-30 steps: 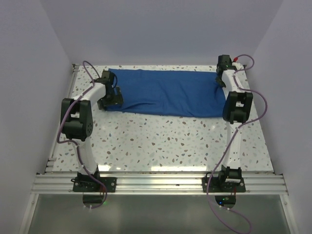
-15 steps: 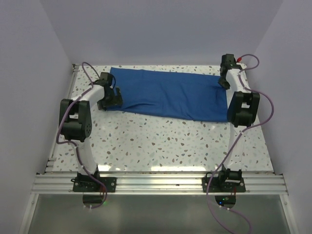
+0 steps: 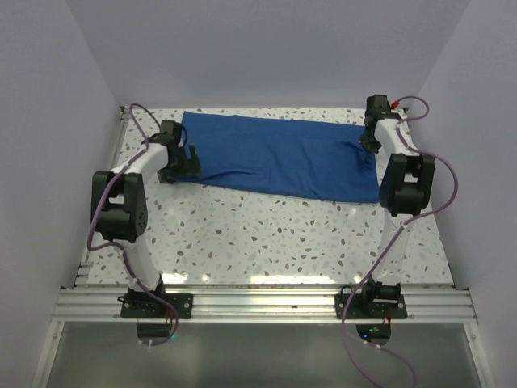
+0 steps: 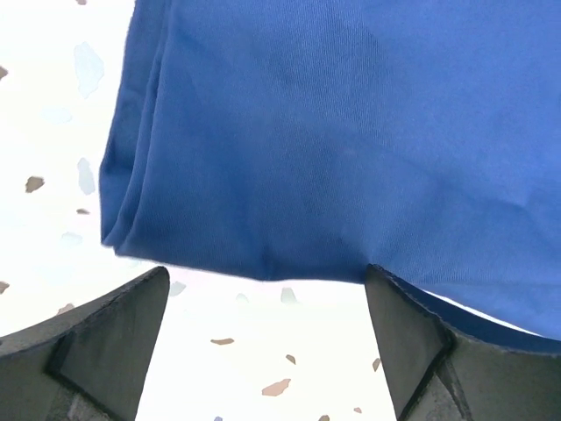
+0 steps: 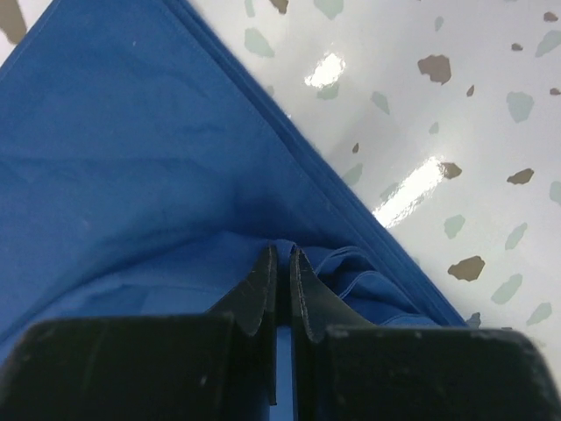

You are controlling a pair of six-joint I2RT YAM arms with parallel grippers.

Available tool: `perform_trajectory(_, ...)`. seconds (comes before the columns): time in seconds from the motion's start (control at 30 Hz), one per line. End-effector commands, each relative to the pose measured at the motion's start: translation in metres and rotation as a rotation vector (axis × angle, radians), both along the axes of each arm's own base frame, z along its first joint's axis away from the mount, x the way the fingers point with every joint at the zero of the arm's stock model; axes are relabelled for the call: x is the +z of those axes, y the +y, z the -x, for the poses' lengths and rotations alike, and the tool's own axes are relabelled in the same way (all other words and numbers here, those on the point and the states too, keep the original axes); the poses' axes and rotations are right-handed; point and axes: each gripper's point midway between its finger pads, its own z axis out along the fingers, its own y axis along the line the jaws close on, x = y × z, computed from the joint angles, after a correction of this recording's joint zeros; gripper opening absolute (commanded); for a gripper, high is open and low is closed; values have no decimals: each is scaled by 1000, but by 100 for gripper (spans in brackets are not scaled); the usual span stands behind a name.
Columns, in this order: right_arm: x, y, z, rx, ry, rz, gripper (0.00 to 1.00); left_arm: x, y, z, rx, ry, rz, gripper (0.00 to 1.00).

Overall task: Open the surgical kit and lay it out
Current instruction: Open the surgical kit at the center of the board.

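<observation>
While clamping cloth [image 3: 279, 158] at two o'clock in right gripper [image 5: 280, 253], with left gripper [image 4: 265, 270] gaping at ten, risks losing thin fold.

The royal-blue cloth [image 3: 275, 158] lies spread as a long, wide band across the far half of the speckled worktop [image 3: 266, 234]. It is mostly flat with soft wrinkles, and its near edge slants down towards the right. Its left end shows stacked, folded layers. Near the right end, a small puckered fold is pinched in the right claw [image 5: 282, 256].
</observation>
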Motion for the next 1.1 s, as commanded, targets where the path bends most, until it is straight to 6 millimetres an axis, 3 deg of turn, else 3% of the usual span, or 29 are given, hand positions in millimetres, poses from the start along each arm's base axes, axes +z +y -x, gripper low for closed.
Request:
perform_trajectory(0.0,40,29,4,85,-87,-60,0,33,5,-2,24,-75,-2,98)
perform_trajectory(0.07,64,48,3,137,-156,-80,0,49,8,0,41,-103,-7,100)
perform_trajectory(0.1,56,52,11,153,-139,-93,0,55,8,1,54,-118,-6,100)
perform_trajectory(0.13,72,80,14,220,-173,-133,0,66,8,2,59,-144,-2,100)
perform_trajectory(0.17,69,93,20,246,-174,-150,0,72,9,2,66,-158,0,100)
perform_trajectory(0.23,86,127,28,331,-212,-197,0,86,13,5,85,-188,-10,100)
perform_trajectory(0.33,91,171,49,450,-210,-245,0,110,16,10,109,-248,-11,100)
perform_trajectory(0.43,103,218,88,591,-186,-306,0,131,19,20,130,-309,-13,100)
perform_trajectory(0.53,103,242,147,711,-119,-334,0,147,25,32,156,-340,-27,100)
perform_trajectory(0.57,80,240,177,728,-31,-342,0,151,26,35,167,-349,-28,100)
perform_trajectory(0.6,99,238,199,757,-70,-352,0,153,26,40,175,-352,-23,100)
perform_trajectory(0.63,96,237,219,771,-52,-361,0,161,26,47,184,-372,-15,100)
perform_trajectory(0.67,76,225,253,764,26,-373,0,166,25,51,205,-386,-1,100)
perform_trajectory(0.7,93,219,274,781,-32,-379,0,173,25,62,218,-409,4,100)
perform_trajectory(0.77,85,198,321,758,37,-368,0,182,23,74,262,-433,21,100)
perform_trajectory(0.83,102,177,357,734,-25,-345,0,193,22,91,292,-469,14,100)
perform_trajectory(0.93,116,159,393,650,-102,-362,0,201,23,112,358,-492,26,100)
perform_trajectory(1.07,107,127,450,516,0,-348,0,200,23,135,425,-457,39,100)
